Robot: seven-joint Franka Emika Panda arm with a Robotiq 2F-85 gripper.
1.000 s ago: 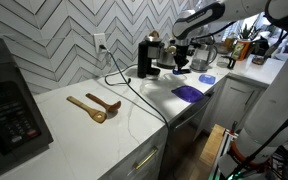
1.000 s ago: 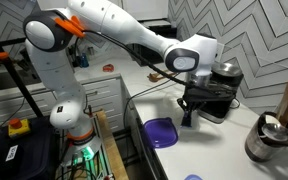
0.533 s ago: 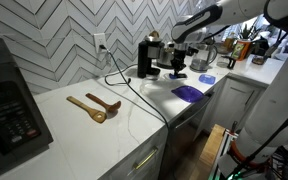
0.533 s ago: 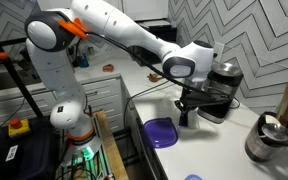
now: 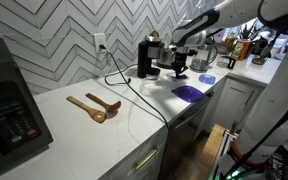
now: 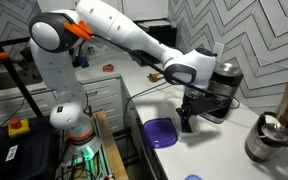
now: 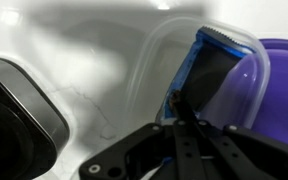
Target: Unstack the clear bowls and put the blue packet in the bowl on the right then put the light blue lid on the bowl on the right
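Observation:
In the wrist view my gripper (image 7: 181, 100) has its fingers together on the lower corner of the blue packet (image 7: 216, 62), which stands tilted inside a clear bowl (image 7: 150, 68). I cannot make out the second clear bowl. The larger dark purple flat thing (image 7: 279, 95) lies just beside the bowl. In both exterior views the gripper (image 5: 179, 72) (image 6: 185, 122) hangs low over the counter beside the purple thing (image 5: 189, 92) (image 6: 162, 132). The light blue lid (image 5: 206, 78) lies flat on the counter near it, and it also shows at the bottom edge (image 6: 192, 177).
A black coffee machine (image 5: 144, 58) (image 6: 220, 88) stands close behind the gripper, with a cable running over the counter. Two wooden spoons (image 5: 94, 106) lie mid-counter. A black microwave (image 5: 9, 105) stands at one end, a metal kettle (image 6: 269, 140) at the other.
The gripper has sunk a little toward the counter with the blue packet in it. Nothing else has moved.

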